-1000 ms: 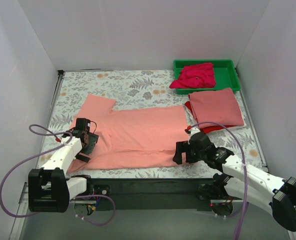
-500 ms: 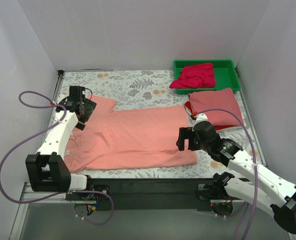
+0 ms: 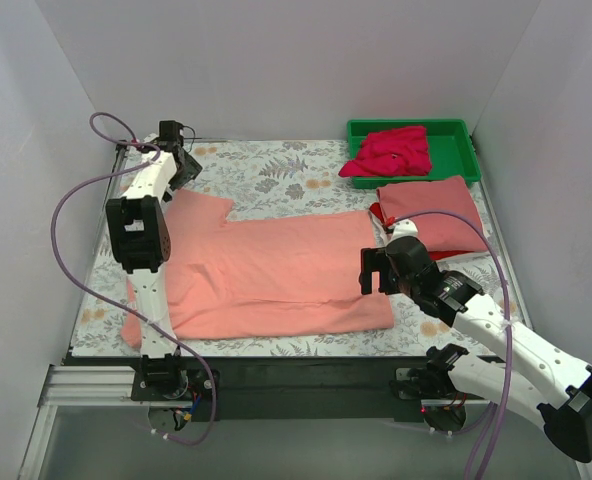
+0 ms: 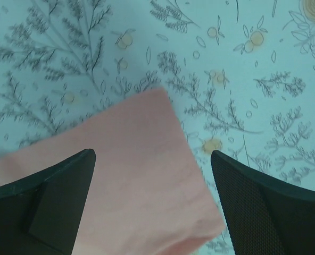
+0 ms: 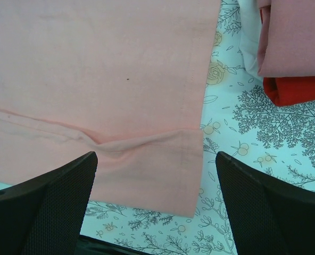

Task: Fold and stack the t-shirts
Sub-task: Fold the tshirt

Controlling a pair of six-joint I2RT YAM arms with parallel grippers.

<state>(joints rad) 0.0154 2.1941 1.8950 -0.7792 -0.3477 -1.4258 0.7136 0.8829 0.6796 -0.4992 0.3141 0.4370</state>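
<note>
A light salmon-pink t-shirt (image 3: pixel 276 270) lies spread flat mid-table, its near edge folded over. My left gripper (image 3: pixel 179 166) is open and empty, low over the far left sleeve. In the left wrist view the sleeve corner (image 4: pixel 120 175) lies between the fingers of the left gripper (image 4: pixel 152 202). My right gripper (image 3: pixel 376 272) is open and empty above the shirt's right hem (image 5: pixel 147 170); it also shows in the right wrist view (image 5: pixel 155 207). A folded dusty rose shirt (image 3: pixel 431 212) lies on a folded red shirt (image 3: pixel 431 257). A crumpled magenta shirt (image 3: pixel 388 150) sits in the tray.
The green plastic tray (image 3: pixel 458 132) stands at the back right corner. White walls close in the left, back and right sides. The table has a floral cover (image 3: pixel 266 170). A bit of white cloth (image 5: pixel 248 45) shows beside the folded stack. Purple cables loop by both arms.
My left arm has swung from the shirt's near left edge to the far left, over the sleeve. My right gripper has shifted slightly farther from the near edge, along the right hem.
</note>
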